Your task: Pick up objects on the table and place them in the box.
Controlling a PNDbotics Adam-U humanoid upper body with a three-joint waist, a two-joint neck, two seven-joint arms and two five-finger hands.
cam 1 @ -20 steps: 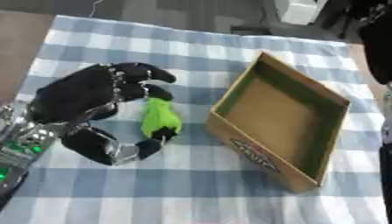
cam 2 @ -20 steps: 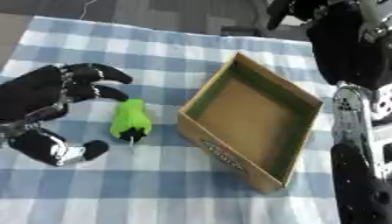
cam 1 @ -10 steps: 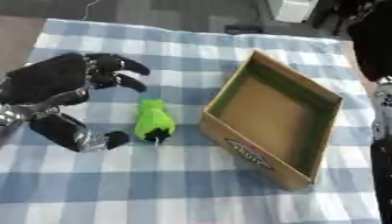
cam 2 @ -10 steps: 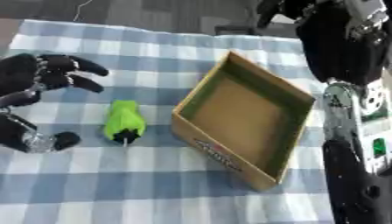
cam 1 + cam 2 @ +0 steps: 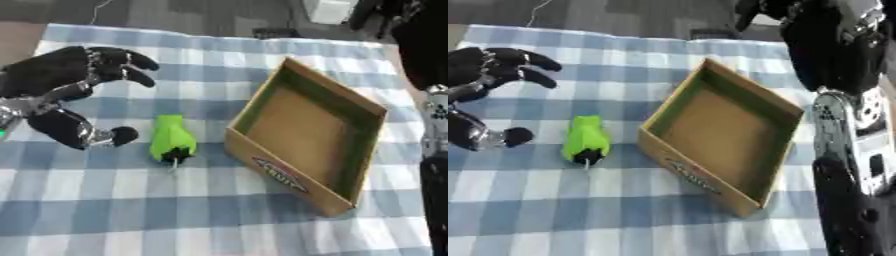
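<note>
A green, pepper-like thing [image 5: 170,143] lies on the blue-and-white checked cloth, its dark stem end pointing toward me. My left hand [image 5: 52,80] hovers open just left of it, fingers spread above and thumb [image 5: 105,136] low, apart from the green thing. The brown cardboard box [image 5: 284,172] stands to the right of it, tilted askew, with nothing inside. My right arm [image 5: 846,145] runs down the right edge. My right hand [image 5: 756,7] shows as a large dark shape at the top right of the right eye view, close by, beside the box.
The checked cloth [image 5: 131,210] covers the table out to its far edge, with dark floor beyond. A white object [image 5: 328,10] sits past the far edge. Bare cloth lies in front of the box and the green thing.
My left hand, which was cupped around the green thing a second ago, has drawn back to the left and stands apart from it. The green thing stays on the cloth.
</note>
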